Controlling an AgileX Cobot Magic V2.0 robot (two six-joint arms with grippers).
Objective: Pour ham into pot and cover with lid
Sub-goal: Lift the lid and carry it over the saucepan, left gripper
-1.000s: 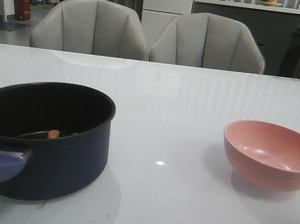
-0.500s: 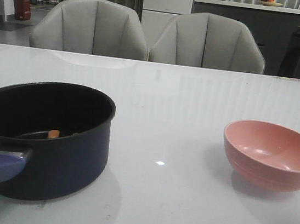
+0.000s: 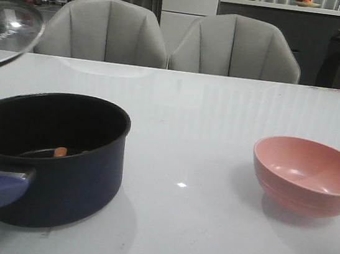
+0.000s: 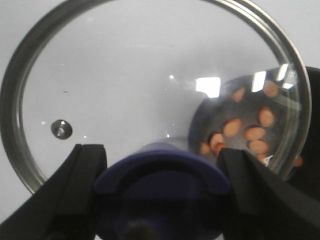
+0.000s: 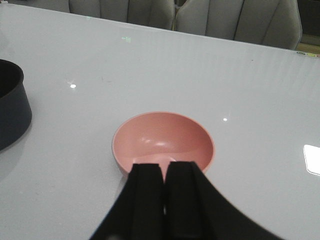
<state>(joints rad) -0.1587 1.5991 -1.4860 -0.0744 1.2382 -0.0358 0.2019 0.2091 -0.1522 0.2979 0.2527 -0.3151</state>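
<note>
Front view: lid (image 3: 7, 33) aloft at far left, cut off, carrier unseen; pot (image 3: 44, 154) near left on worktop (image 3: 208, 126), ham (image 3: 60, 151) inside | Left wrist: left tool (image 4: 160, 190) straddling lid knob (image 4: 160, 175), grip apparently firm | Right wrist: right tool (image 5: 164, 187) pinched together, empty, above pink bowl (image 5: 164, 142).

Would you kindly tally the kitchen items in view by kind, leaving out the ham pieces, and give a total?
Pots: 1, the pot
Lids: 1, the lid, held up by the left claw
Bowls: 1, the pink bowl
Total: 3
</note>
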